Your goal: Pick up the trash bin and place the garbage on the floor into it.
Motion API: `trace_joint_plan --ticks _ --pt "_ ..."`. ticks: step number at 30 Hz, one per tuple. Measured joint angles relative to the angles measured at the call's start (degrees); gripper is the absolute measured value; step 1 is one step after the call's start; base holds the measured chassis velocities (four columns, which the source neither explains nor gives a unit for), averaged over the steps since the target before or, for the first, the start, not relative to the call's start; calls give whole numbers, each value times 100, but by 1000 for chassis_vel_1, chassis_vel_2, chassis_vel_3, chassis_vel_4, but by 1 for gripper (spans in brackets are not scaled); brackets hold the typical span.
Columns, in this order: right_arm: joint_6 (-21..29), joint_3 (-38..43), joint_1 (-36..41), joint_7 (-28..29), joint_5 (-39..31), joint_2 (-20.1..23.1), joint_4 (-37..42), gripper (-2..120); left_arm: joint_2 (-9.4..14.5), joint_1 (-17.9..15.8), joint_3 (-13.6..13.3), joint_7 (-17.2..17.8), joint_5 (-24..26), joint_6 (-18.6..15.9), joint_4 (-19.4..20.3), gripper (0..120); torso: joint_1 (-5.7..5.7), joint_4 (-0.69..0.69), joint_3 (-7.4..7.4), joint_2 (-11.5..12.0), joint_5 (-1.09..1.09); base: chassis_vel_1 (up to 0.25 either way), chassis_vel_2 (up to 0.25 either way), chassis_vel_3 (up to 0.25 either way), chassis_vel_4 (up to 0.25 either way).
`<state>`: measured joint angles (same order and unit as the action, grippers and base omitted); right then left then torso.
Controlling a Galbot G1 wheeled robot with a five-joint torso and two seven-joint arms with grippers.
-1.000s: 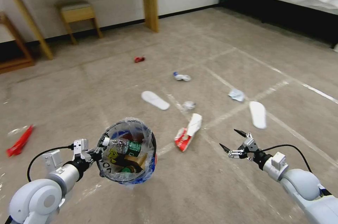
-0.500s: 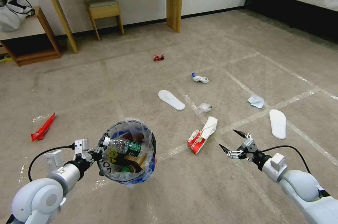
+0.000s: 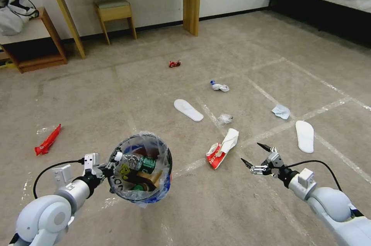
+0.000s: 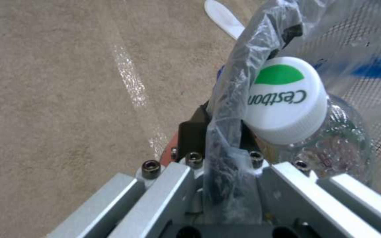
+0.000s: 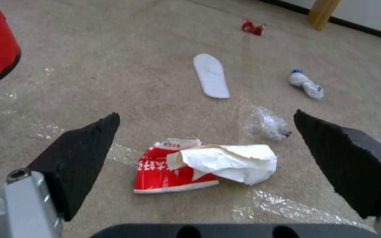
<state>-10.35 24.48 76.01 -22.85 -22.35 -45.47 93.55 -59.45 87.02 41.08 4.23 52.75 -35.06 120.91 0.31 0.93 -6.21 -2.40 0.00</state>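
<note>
Red-and-white carton [image 3: 222,148], crumpled, with a torn white flap folded over its top, flat on the carpet [image 3: 127,91] just ahead of the right gripper [image 3: 256,156] and framed between its black fingertips [image 5: 84,145] in the right wrist view. Spread wide, those fingers, carrying nothing, held above the floor and short of any contact. Just past the carton, a crushed clear plastic scrap [image 3: 224,118]; farther out, a white slipper sole [image 3: 188,109], a white bundle with a blue cap [image 3: 219,86] and a small red wrapper [image 3: 174,63]. Off to the gripper's outer side, a second slipper sole [image 3: 305,135] and a pale blue tissue [image 3: 281,111].

Across from it, the trash bin [image 3: 140,168], clear of the floor, clamped at its bag-lined rim by the left gripper [image 4: 219,148], already holding a capped bottle [image 4: 287,99] and other litter. Well beyond the bin's far side, a long red wrapper [image 3: 47,140].

Step in hand, by the look of it: bin lifted, collecting part done, carton lined up as the nearest pick. Next move likely calls for lowering the right gripper over the carton and closing on the raised flap or body, then carrying it over the bin's open mouth.
</note>
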Motion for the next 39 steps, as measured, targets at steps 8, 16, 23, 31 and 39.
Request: trace_joint_plan --ticks 8,16,23,31,39 --pt "-24 -19 -11 -6 29 -52 -27 100 -18 -2 -26 -138 -176 -25 -23 1 0 0 -1 -2 0 0 0 0 0" --pt "-74 54 43 -83 111 -119 -82 100 -49 -16 -87 -179 -385 -9 -116 1 0 0 0 -2 -1 0 0 0 0" --pt "-133 -37 54 -119 249 -221 -212 100 -23 -41 -67 -180 -343 14 -158 1 0 2 2 1 0 -16 -29 -23 -20" --pt "-99 -151 -104 -18 136 -167 -220 100 12 -69 -54 -165 -160 95 -185 1 0 3 3 3 -1 -59 -71 -66 -71" --pt "-83 -177 -103 80 34 -86 -161 100 -4 -71 -12 -147 -105 113 -183 1 0 -3 4 4 -1 -16 -19 -12 -17"
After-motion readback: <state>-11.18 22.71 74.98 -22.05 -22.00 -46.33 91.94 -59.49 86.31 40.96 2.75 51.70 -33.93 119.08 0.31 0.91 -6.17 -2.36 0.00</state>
